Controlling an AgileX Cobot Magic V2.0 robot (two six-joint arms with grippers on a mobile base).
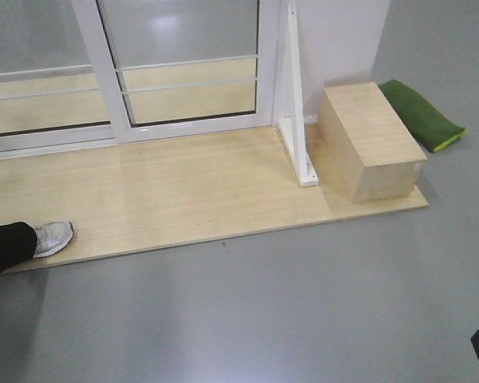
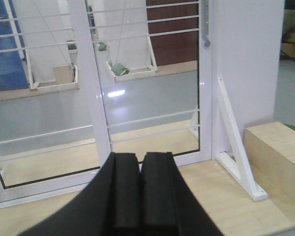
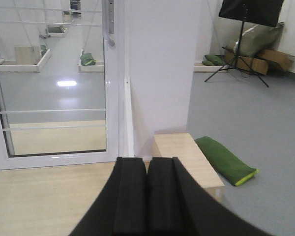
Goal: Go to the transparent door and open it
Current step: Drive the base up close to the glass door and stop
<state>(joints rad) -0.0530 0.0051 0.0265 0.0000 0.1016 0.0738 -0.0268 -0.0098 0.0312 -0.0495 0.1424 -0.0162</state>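
Nearest each wrist lens is a black padded gripper. The left gripper has its jaws pressed together with nothing between them, and the right gripper is the same, its pads flush against each other. Beyond them stands the transparent door, a tall clear-glass panel in a glossy white frame crossed by thin white horizontal bars. It rises from the far edge of a pale wooden platform. Its grey curved pull handle sits high on the right stile and shows in both wrist views. The front view cuts off below the handle and shows only the door's lower part.

Left of the door is a similar white-framed glass panel. Just right of the door, a white post with a diagonal brace stands on the platform. Right of that is a light wooden box, with a green cushion on the grey floor beyond. Only the front view shows a grey-white sneaker on the platform's near left edge. Only the right wrist view shows a black tripod stand, far right.
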